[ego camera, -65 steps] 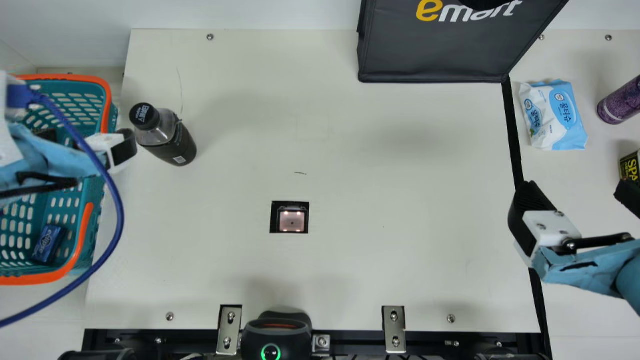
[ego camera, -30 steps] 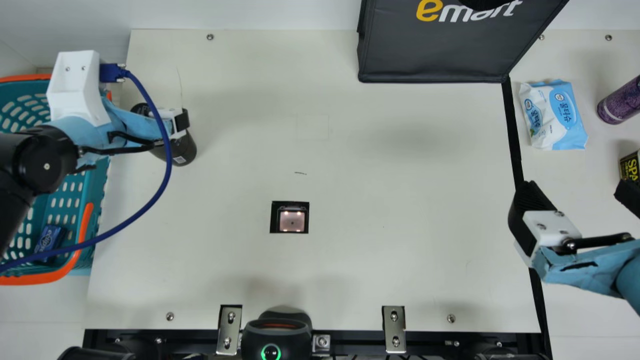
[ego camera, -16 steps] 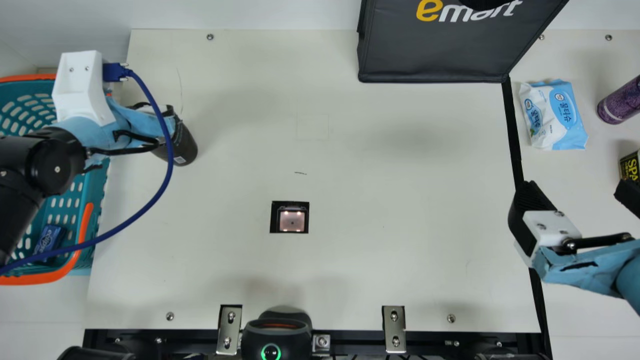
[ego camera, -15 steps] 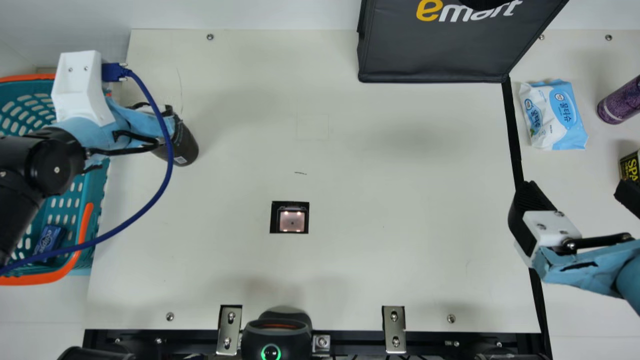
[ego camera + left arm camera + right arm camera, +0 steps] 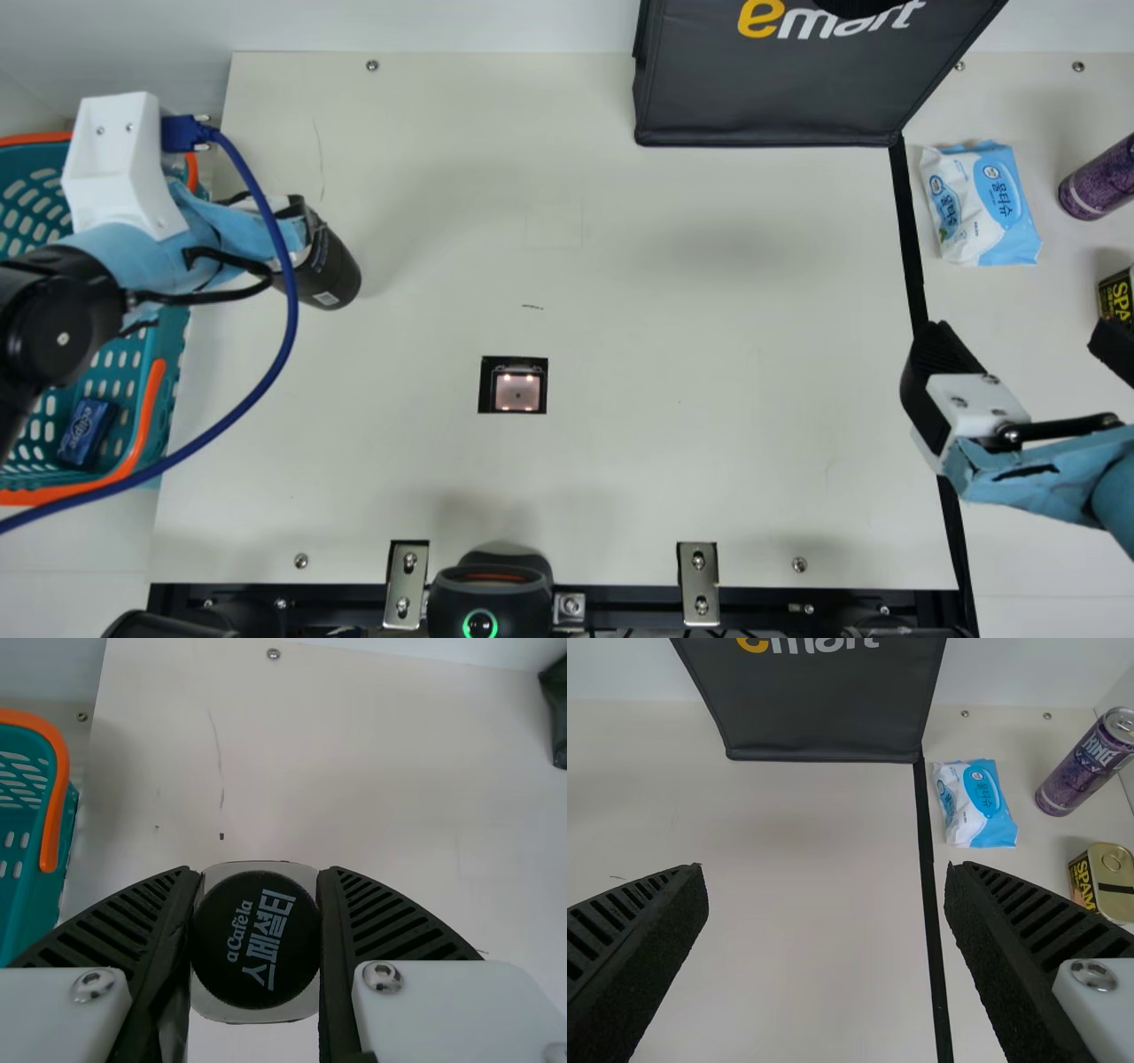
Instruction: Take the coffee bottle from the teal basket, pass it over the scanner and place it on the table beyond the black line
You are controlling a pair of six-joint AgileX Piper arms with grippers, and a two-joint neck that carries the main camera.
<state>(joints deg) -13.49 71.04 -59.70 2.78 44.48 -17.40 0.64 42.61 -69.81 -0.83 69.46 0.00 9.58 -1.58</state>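
Securing the coffee bottle (image 5: 335,270) for its scan: this was judged the step in hand, with removal from the teal basket (image 5: 166,381) done.

Item: bottle, upright, at the far left of the table (image 5: 673,310), just right of the basket. Base on or above the surface: could not be told.
Item: left hand (image 5: 257,870), fingers clamped on the bottle, one each side, just below its black cap.
Item: right hand (image 5: 826,866), fingers apart, holding nothing, at the right by the black line (image 5: 911,230).
Item: scanner (image 5: 517,392), set in the table, right of and nearer than the bottle.

Next move, as judged: a carry rightward and nearer, the printed white patch (image 5: 326,299) turned to the scanner glass. Placing beyond the line remained.
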